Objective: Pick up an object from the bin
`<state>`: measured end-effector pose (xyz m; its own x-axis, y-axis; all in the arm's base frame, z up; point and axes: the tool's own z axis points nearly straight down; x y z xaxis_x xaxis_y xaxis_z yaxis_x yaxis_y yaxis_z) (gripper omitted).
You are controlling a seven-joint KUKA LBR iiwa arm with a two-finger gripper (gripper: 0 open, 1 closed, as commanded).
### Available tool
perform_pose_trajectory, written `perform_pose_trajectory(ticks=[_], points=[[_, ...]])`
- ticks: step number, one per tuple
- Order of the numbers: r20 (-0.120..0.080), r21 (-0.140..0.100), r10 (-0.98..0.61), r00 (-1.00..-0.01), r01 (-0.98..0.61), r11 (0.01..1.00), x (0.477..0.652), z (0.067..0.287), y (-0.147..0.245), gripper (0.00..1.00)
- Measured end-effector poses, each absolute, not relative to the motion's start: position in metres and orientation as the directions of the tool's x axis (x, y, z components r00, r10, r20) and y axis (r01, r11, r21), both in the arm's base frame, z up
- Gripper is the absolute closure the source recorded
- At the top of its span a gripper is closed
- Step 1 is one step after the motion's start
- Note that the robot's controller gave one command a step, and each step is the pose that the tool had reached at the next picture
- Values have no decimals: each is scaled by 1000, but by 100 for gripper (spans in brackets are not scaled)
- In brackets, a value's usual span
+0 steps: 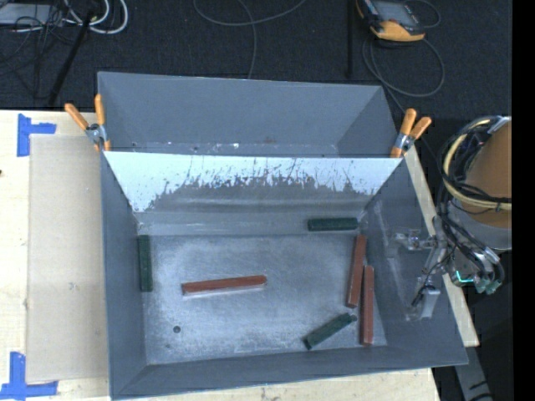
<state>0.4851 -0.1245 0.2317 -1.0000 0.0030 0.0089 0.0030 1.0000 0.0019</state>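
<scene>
1. Camera view: my gripper [423,297] hangs over the right wall of the bin [251,124]. I cannot tell how open it is or whether it holds anything.
2. Just left of it, two red-brown sticks [358,271] lie side by side on the floor; a green stick [328,331] lies lower left of them.

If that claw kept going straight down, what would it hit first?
Probably the bin's bare sloping right wall; the gripper hangs above it, right of two reddish-brown sticks. Depth is unclear.
</scene>
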Motion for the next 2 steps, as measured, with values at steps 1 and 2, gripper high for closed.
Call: perform_pose_trajectory(ticks=[1,2], points=[[-21,-11,-438,-899,-438,899,480,72,-88,0],[-3,0,-519,-855,-519,855,516,70,-68,0]])
